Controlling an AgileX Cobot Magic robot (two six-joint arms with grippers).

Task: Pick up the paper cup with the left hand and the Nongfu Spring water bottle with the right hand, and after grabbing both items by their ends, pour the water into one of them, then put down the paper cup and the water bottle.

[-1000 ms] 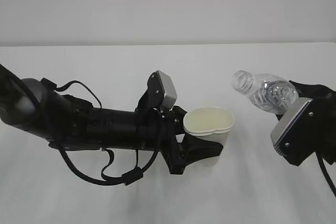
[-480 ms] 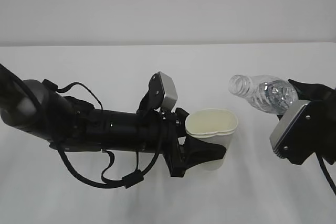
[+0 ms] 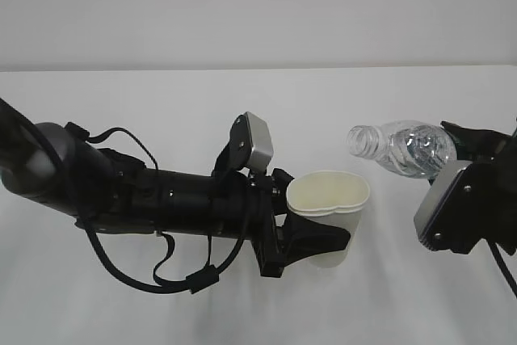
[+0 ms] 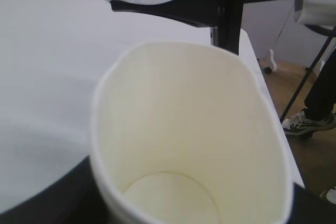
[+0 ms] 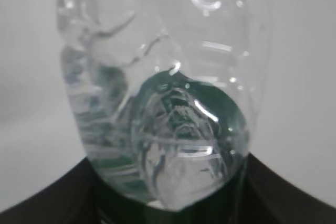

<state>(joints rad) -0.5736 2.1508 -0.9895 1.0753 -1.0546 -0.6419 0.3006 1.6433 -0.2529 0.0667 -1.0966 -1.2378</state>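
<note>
A: Where is the paper cup (image 3: 327, 214)?

B: Off the table (image 3: 161, 103), near the middle of it and toward the front edge. The left hand (image 3: 315, 241) has its black jaws clamped on the lower part of the cup's wall. The cup stands nearly upright, and its rolled rim is squeezed out of round.

A: Anything inside it?

B: The left wrist view looks straight down into the cup; the cream inside and the round bottom look dry as far as I can tell.

A: And the water bottle (image 3: 401, 148)?

B: Also in the air, over the right side of the table. The right hand (image 3: 472, 155) grips it by its base end, jaws closed on the clear plastic. The bottle lies tilted close to level, its open neck pointing left toward the cup and sitting a little higher than the cup's rim, near it but apart.

A: Is water coming out?

B: No stream shows between neck and cup. The right wrist view shows the clear ribbed base (image 5: 173, 145) between the jaws, with a dark green tint behind it.
</note>
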